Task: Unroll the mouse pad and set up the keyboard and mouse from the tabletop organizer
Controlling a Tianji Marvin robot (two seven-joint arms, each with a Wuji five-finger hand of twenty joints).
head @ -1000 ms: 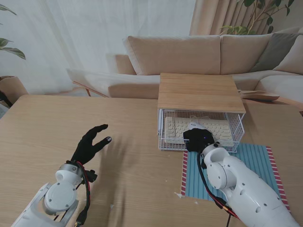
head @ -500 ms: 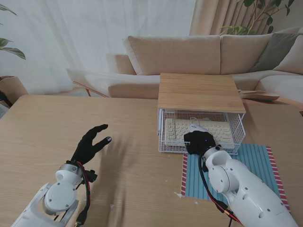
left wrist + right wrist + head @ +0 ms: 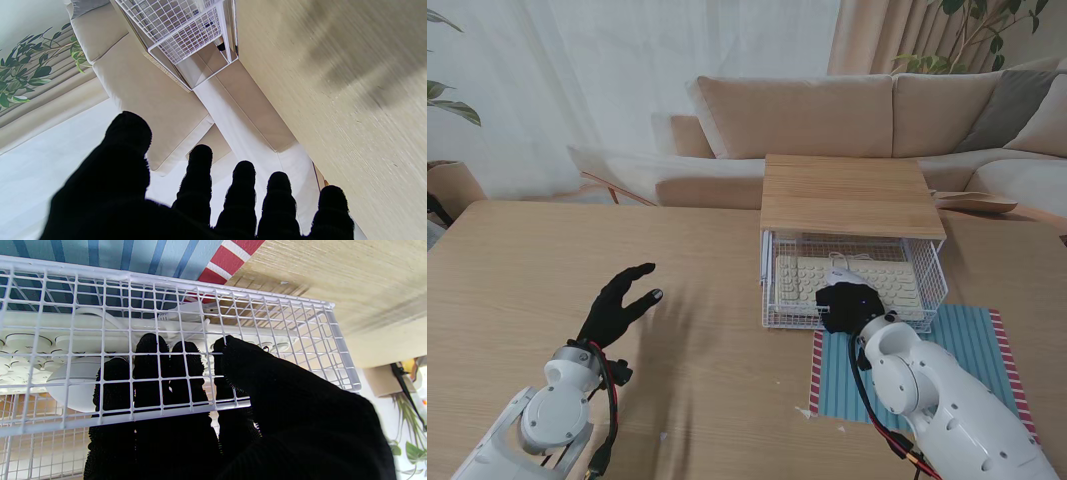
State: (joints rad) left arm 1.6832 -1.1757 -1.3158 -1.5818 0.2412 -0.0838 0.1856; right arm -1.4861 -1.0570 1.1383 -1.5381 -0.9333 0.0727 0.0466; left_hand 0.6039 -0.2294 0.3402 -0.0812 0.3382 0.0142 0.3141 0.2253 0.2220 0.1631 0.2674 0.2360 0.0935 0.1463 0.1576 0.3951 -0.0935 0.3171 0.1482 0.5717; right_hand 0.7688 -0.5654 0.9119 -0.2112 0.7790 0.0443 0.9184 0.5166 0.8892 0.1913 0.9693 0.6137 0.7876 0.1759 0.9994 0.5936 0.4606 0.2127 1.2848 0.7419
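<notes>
Stand view: the organizer (image 3: 852,255) is the landmark; it is a white wire drawer under a wooden top, standing on the table (image 3: 577,260).
Drawer: it stands pulled out toward the robot, so its contents are reachable from the near side.
Keyboard (image 3: 847,275): it lies flat inside the drawer, not yet removed.
Mouse (image 3: 840,267): it rests on the keyboard inside the drawer, just beyond the right hand.
Pad (image 3: 967,340): it lies unrolled and flat on the table, directly in front of the organizer on the robot's side; its far edge runs under the drawer front. This step is judged complete.
Right hand (image 3: 847,305): it is at the drawer's near wall. In the right wrist view the fingers (image 3: 146,373) reach through or over the wire front (image 3: 166,326), beside the mouse (image 3: 73,386). They are clamped on the wire, not the mouse.
Left hand (image 3: 617,305): fingers spread, holding nothing, raised over bare table well to the left of the organizer. It is judged parked there to keep clear of the right arm.
Current step (judgement): pulling the drawer further out.
Risk (judgement): fingers may snag in the wire mesh.
</notes>
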